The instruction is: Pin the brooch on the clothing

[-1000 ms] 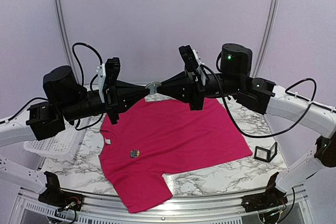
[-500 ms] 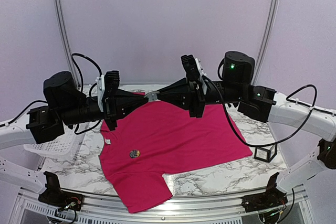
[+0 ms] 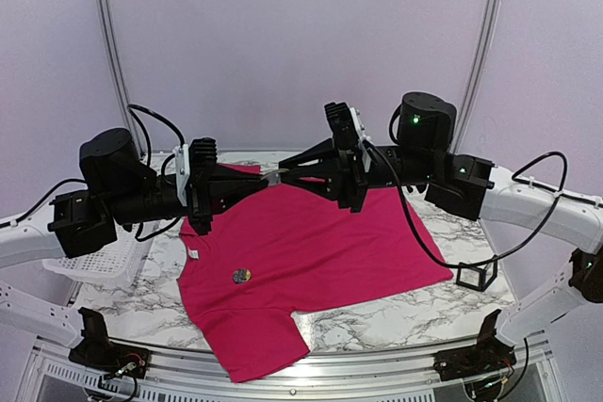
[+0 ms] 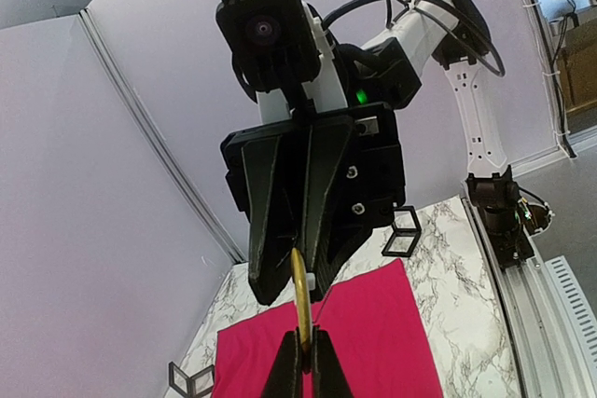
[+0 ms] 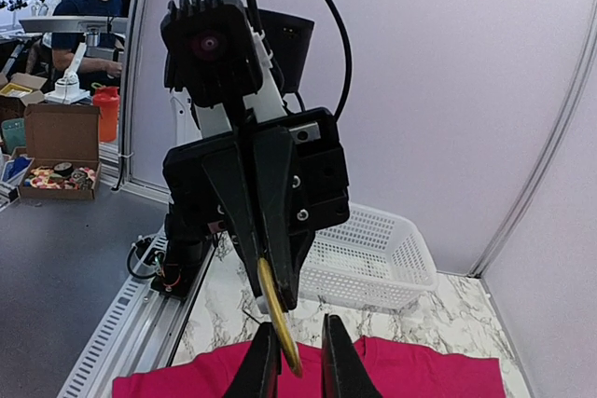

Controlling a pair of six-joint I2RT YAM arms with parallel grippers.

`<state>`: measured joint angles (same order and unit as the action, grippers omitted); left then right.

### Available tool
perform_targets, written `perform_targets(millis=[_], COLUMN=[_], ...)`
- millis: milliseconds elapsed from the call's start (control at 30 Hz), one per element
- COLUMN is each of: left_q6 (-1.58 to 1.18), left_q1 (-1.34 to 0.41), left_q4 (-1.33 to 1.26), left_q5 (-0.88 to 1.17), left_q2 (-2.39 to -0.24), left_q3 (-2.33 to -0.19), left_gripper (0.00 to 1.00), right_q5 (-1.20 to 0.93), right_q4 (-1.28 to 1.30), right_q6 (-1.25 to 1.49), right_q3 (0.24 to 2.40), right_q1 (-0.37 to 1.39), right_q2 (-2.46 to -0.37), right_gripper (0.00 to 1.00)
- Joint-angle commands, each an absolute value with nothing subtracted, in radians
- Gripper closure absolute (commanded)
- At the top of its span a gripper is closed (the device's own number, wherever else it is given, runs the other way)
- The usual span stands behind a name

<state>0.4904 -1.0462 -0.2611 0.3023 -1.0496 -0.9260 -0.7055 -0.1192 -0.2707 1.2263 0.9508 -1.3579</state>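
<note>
Left gripper (image 4: 304,349) clamped on thin gold brooch (image 4: 299,295) — right gripper (image 5: 298,335) slightly parted around it; magenta T-shirt (image 3: 320,242) flat.

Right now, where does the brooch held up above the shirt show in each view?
Top external: brooch mid-frame, over the far edge of the pink shirt.
Left wrist: brooch bottom centre, edge-on gold strip.
Right wrist: brooch bottom centre, edge-on gold rim.
Shared landmark: the pink shirt, low in both wrist views.

Right jaws slightly apart, gold brooch (image 5: 279,326) edge-on between them, pinched by left jaws; white basket (image 5: 373,258) behind.
</note>
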Motion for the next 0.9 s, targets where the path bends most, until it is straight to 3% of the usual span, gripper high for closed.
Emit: perform_targets(millis=[0,133,400,433,467,500,533,700,867], left_q6=[0.516,0.516,0.440,0.410,0.373,0.335,0.291,-0.052,-0.265], left_q1=[-1.055,-1.055,-1.054,-1.052,-1.048,-1.041,-1.032,-0.913,-0.824], left_q4=[-0.238,-0.238,-0.242,-0.243,-0.245,-0.245,-0.245,-0.247,-0.298], left_q5=[0.349,0.331,0.167,0.098,0.029,-0.060,-0.158,-0.288,-0.295], left_q2=[-1.070,-1.071,-1.074,-1.080,-1.086,-1.092,-1.097,-1.065,-1.111], left_q3=[-0.939,-0.935,-0.937,-0.939,-0.939,-0.936,-0.921,-0.742,-0.543], left_gripper=[1.00,1.00,1.00,0.84,0.61,0.46,0.40,0.39,0.47], right_q5=[-0.683,-0.678,-0.612,-0.584,-0.548,-0.509,-0.472,-0.320,-0.227], right_q4=[-0.158,-0.139,-0.113,-0.119,-0.131,-0.139,-0.143,-0.187,-0.283], right_q6=[-0.293,-0.306,-0.340,-0.349,-0.360,-0.374,-0.393,-0.480,-0.574], right_q3=[1.281,1.285,1.266,1.255,1.239,1.226,1.215,1.185,1.191], right_q1=[0.951,0.951,0.951,0.950,0.950,0.949,0.949,0.949,0.948], right_q2=[-1.387,-1.393,-1.388,-1.388,-1.390,-1.395,-1.404,-1.512,-1.676], right_gripper=[0.89,1.00,1.00,1.00,1.00,1.00,1.00,1.00,1.00])
